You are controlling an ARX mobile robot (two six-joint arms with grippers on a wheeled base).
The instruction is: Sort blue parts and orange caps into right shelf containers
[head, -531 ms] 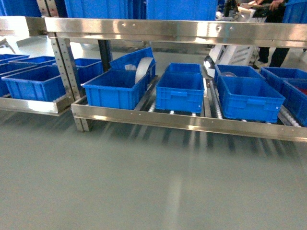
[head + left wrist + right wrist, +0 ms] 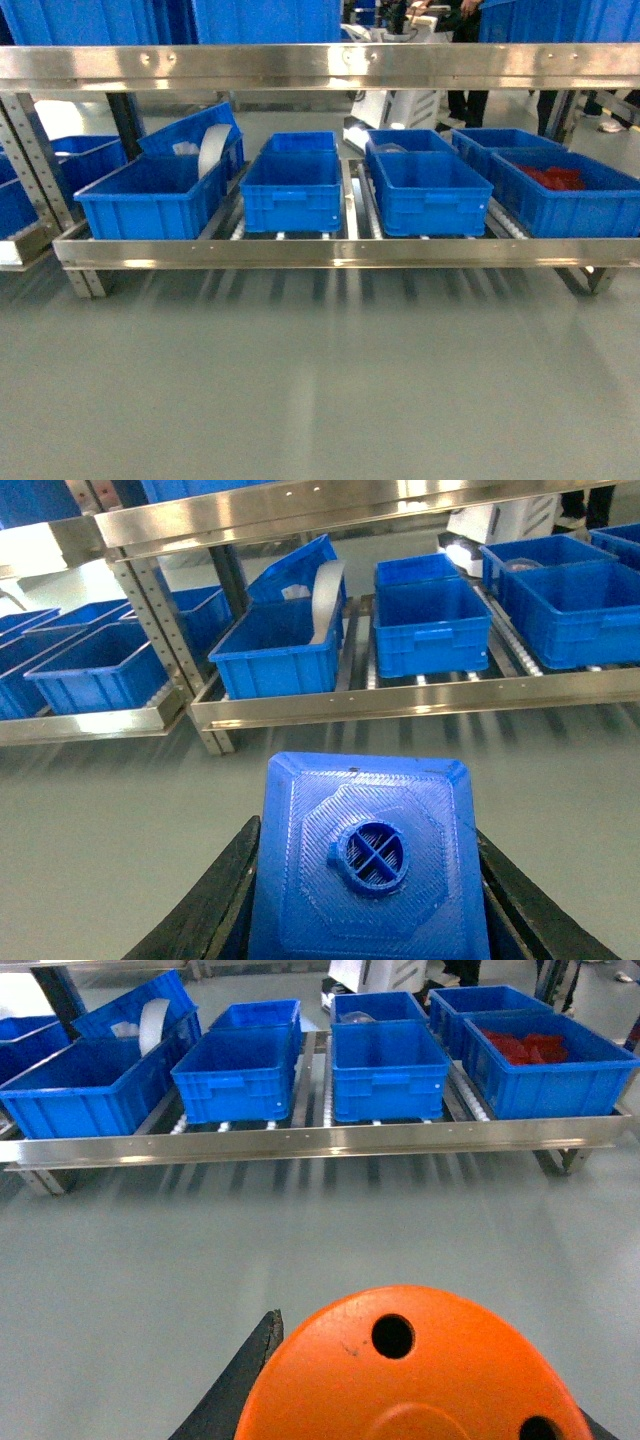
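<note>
A steel rack (image 2: 320, 250) spans the head view, its lower tier a row of roller lanes carrying blue crates (image 2: 292, 190). From left to right in that view stand a front crate (image 2: 150, 198) with a tilted crate (image 2: 195, 130) propped on its rear edge and a white curved piece (image 2: 212, 148) between them, a middle crate, a third crate (image 2: 430, 192), and a far-right crate (image 2: 565, 195) holding red items (image 2: 552, 177). Smaller crates stand behind the middle two. A second rack section with further crates (image 2: 95, 665) lies to the left, seen best from the left wrist. Grey floor (image 2: 320, 380) fills the foreground; neither arm shows in the head view.

Left wrist view: the left gripper (image 2: 365, 900) is clamped on a blue part (image 2: 368, 865), its dark fingers (image 2: 215, 905) pressed against the part's two sides. The part's top face, with a small round stud, faces the camera. It is held above the floor, well apart from the rack.

Right wrist view: the right gripper (image 2: 410, 1380) carries an orange cap (image 2: 420, 1370), whose flat top with small holes fills the lower frame. One dark finger (image 2: 245, 1380) touches the cap's left edge; the other finger is barely in frame at the right edge. The cap is above the floor, well short of the crates.
</note>
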